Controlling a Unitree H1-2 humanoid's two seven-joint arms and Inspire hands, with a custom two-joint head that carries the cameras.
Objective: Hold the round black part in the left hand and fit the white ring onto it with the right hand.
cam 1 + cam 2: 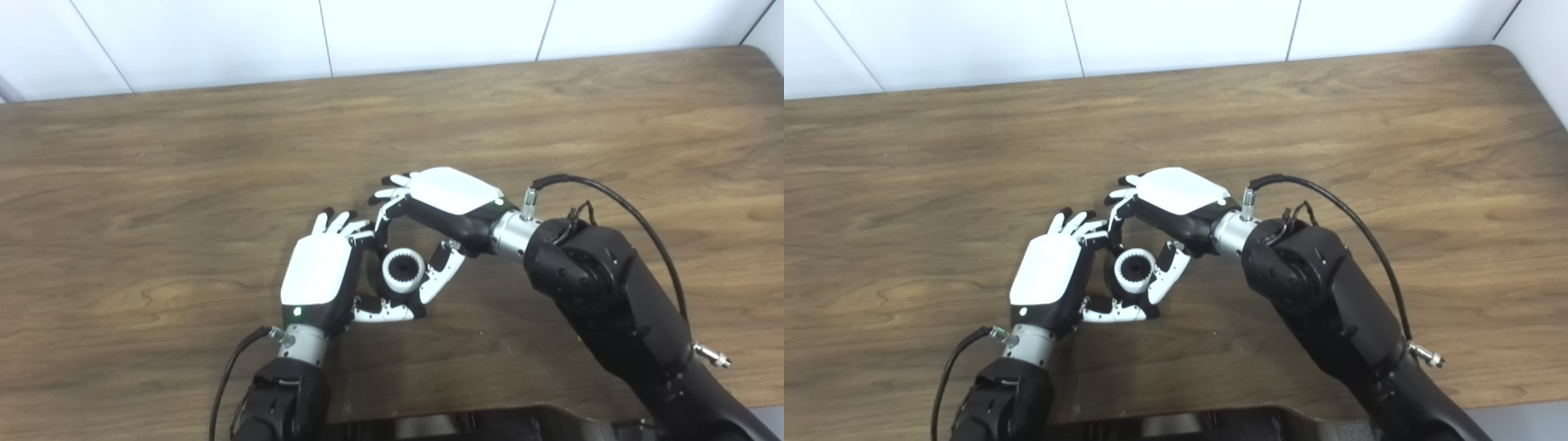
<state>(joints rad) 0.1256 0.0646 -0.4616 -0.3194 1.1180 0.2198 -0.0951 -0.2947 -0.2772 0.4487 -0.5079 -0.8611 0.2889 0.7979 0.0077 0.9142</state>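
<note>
1. Down at the near edge of the table (122,184), both black forearms come up from the bottom of the shot and angle toward each other, meeting just in front of the robot.
2. Left hand (318,275) is back-up, with its thumb stuck out along the near side and its fingers curled round the far-left side. It looks like it's cupping the round black part (403,267), though I can't really see the contact points, so call the grip likely, not certain.
3. The white ring (404,274) already sits around that black part, toothed dark centre showing through the middle. Both are right between the two hands, low over the wood. Can't tell if the ring is fully seated or just perched.
4. My guess on handling: small, light, rigid plastic, probably a bit slick. I'd pinch the ring by its outer rim on opposite sides and push straight, since cocking it sideways would likely jam it.
5. Further back, the right hand (450,196) arches over from the right, wrist bent, with its fingers curling down toward the left hand and its thumb on the near right side. It seems to be pinching the ring.
</note>
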